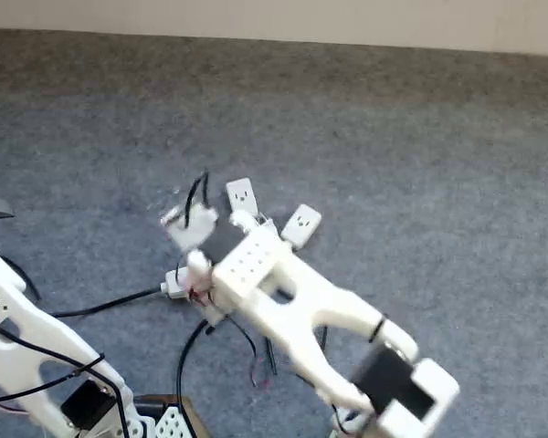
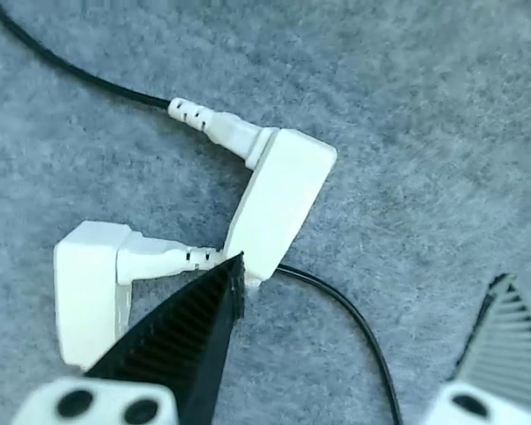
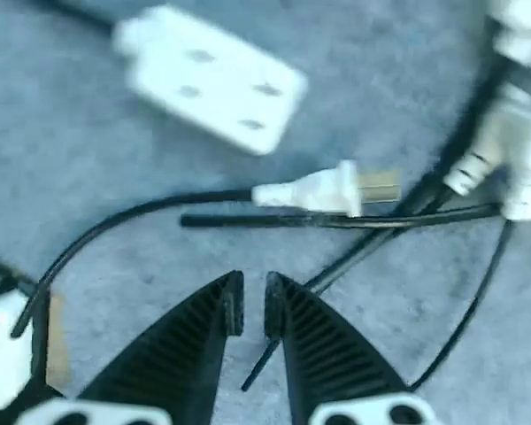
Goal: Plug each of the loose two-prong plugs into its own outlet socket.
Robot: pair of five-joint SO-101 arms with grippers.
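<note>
- A pale wall [image 1: 347, 18] backs the table [image 1: 457, 164], whose grey cover looks like carpet (nothing on it seems fastened down).
- The right pincer [image 3: 252, 294] hangs with its fingers almost pressed together, pinching nothing that I can make out. It is just above crossing black cords [image 3: 336, 221].
- The loose plug [image 3: 323, 190] lies beyond those cords with its prongs bare, near a socket block [image 3: 212, 80] but apart from it.
- Risk: a grab from here could catch a cord instead of the plug, and the tangle would drag its neighbours along.
- Risk: the socket block lies free, so pushing prongs in may just slide it away (it probably needs bracing).
- The left pincer [image 2: 369, 273] is spread wide, one fingertip [image 2: 217, 292] right beside two white blocks [image 2: 279, 199]. A nudge could shift them.
- Count, high view: two arms and three socket blocks (one blurred). Right wrist view: one plug clearly loose. The cords are too tangled to count.
</note>
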